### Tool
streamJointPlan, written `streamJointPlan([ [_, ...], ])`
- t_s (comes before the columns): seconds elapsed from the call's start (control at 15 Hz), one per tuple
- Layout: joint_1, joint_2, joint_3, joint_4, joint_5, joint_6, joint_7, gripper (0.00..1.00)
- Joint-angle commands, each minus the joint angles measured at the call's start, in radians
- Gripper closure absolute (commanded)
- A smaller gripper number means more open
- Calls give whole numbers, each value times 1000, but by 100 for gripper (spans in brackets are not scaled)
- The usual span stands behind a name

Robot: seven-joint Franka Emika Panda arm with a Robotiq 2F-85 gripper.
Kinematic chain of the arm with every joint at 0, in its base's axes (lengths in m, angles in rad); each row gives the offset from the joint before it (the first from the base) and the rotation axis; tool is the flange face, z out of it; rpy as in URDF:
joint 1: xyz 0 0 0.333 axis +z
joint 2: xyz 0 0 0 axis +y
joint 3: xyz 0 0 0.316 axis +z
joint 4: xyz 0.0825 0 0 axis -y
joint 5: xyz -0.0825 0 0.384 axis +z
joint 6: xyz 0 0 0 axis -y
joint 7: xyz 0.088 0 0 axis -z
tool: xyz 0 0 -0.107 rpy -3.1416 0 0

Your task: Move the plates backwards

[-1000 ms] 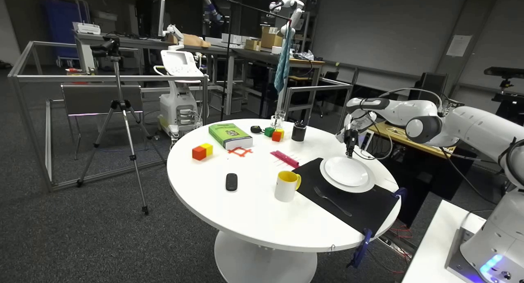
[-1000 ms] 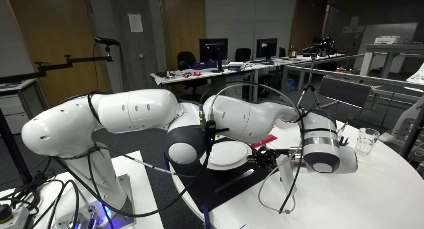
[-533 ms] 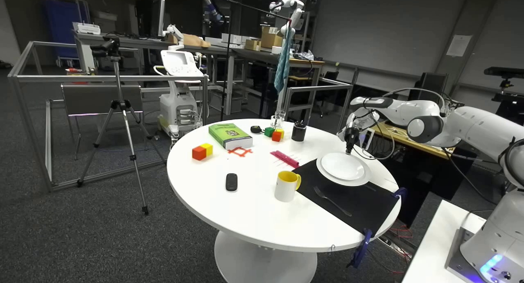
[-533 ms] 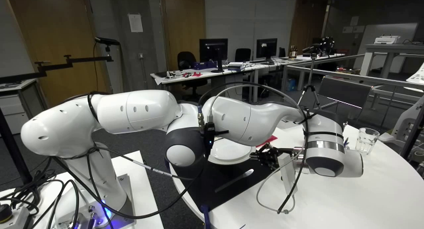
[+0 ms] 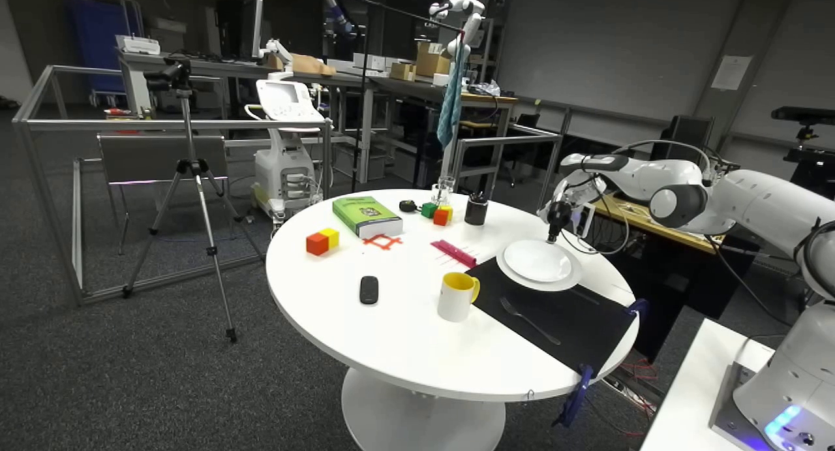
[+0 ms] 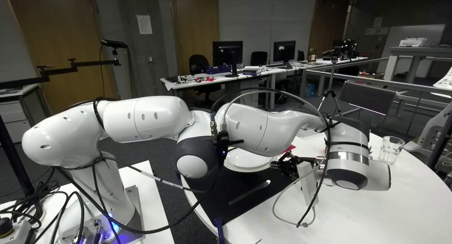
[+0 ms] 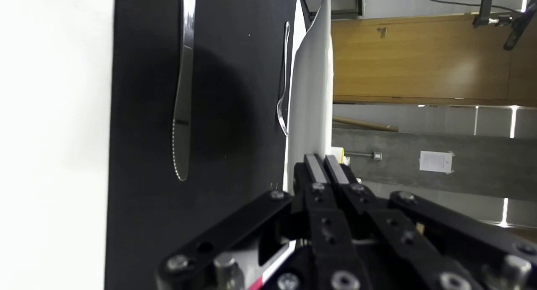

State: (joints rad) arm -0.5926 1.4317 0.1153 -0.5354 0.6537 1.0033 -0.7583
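Plates (image 5: 539, 263): white, round, shallow, a smaller circle inside a wider rim; number stacked unclear. Face up, held at the rim, clear of the black mat (image 5: 600, 333), above one end of it.

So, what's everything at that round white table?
Rectangular mat: one, black, table edge
Round plates: number unclear, white, over mat
Metal knife, fork: one each, silver, on mat
Mug: one, white, yellow inside, beside mat
Clamps: two, blue, table edge
Thick book: one, green, opposite mat
Flat frame: one, orange, beside book
Cubes: five, red, yellow, green, flanking book
Long strip: one, pink, near mat
Rounded objects: two, black, near mug, cubes
Pen cup: one, black, near cubes
Glasses: number unclear, transparent, near cubes
Jointed arm: one, white, over table
Fingers: two, black, shut on plates
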Motion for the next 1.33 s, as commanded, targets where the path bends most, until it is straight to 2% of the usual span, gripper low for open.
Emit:
streamJointPlan([
  [0.0, -29, 7, 42, 35, 61, -14, 78, 99],
  [1.27, -54, 17, 46, 36, 178, 155, 237, 99],
])
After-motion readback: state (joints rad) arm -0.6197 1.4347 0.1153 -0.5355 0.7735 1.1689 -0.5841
